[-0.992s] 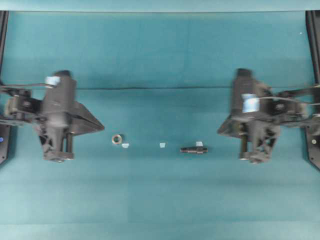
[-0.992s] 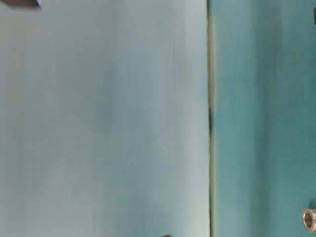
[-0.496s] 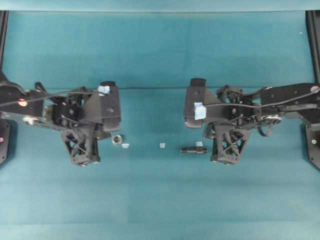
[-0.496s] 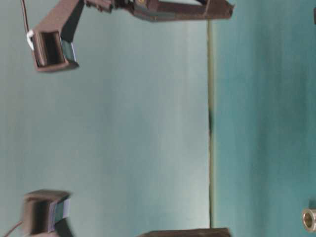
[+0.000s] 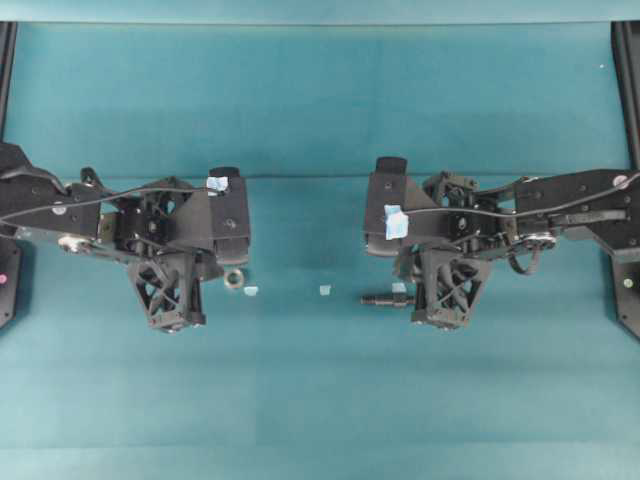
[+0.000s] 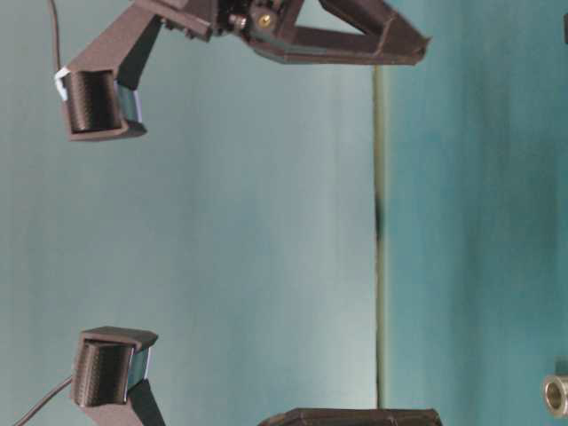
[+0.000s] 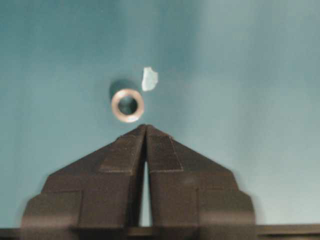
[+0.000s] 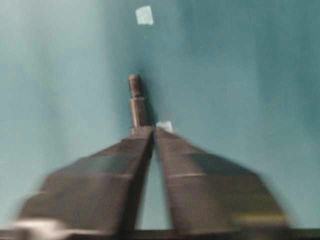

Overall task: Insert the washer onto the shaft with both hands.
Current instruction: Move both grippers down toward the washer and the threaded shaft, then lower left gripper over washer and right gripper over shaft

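The shaft [image 5: 385,298] is nearly all in view from overhead: the right gripper [image 5: 408,292] covers at most the very edge of its thicker end, and the thin stepped tip shows, pointing toward the middle of the table. In the right wrist view the picture is smeared, and the gripper's fingers [image 8: 100,185] cut off the near end of the shaft [image 8: 136,102]. Their tips sit almost together with a thin sliver of a gap, nothing visibly pinched between them. Whether they touch the shaft cannot be told.

The left gripper [image 7: 145,128] shows sharply: its tips are pressed together, empty, just short of the washer [image 7: 127,105], which lies flat with its hole up. A pale tape scrap [image 7: 149,78] lies just beside the washer; another tape scrap [image 5: 325,290] lies between washer [image 5: 233,278] and shaft.

The table-level view appears turned on its side and shows mostly blurred backdrop, with the washer [image 6: 556,395] cut by the frame edge.

The teal mat [image 5: 320,400] covers the table, a faint seam crossing it behind the arms.
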Controlling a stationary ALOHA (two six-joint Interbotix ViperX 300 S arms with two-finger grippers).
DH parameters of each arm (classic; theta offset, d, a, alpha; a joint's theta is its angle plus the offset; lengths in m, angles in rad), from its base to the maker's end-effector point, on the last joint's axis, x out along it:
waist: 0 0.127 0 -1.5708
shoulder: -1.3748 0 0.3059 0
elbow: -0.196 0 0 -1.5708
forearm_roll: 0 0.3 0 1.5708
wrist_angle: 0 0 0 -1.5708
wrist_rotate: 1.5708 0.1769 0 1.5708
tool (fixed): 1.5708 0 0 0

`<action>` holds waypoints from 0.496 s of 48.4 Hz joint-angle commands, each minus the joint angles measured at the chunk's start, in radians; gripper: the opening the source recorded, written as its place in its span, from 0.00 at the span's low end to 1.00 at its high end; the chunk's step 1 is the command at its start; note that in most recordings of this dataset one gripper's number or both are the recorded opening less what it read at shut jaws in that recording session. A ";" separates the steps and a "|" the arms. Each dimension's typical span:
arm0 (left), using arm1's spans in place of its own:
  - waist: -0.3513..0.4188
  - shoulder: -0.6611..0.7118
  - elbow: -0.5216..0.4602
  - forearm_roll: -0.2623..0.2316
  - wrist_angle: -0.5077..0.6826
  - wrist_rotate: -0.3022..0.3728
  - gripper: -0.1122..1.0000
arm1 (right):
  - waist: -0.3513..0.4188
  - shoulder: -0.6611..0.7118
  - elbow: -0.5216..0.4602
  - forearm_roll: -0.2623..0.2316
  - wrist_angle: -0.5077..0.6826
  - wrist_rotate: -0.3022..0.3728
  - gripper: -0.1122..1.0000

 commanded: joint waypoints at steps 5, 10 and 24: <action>0.000 0.005 0.002 0.009 -0.003 0.069 0.61 | 0.008 0.005 0.011 -0.002 -0.009 -0.054 0.42; 0.002 0.005 0.018 0.009 -0.005 0.104 0.87 | 0.028 0.023 0.023 -0.009 0.000 -0.092 0.70; 0.008 0.008 0.031 0.009 -0.055 0.127 0.90 | 0.043 0.035 0.025 -0.015 -0.034 -0.101 0.96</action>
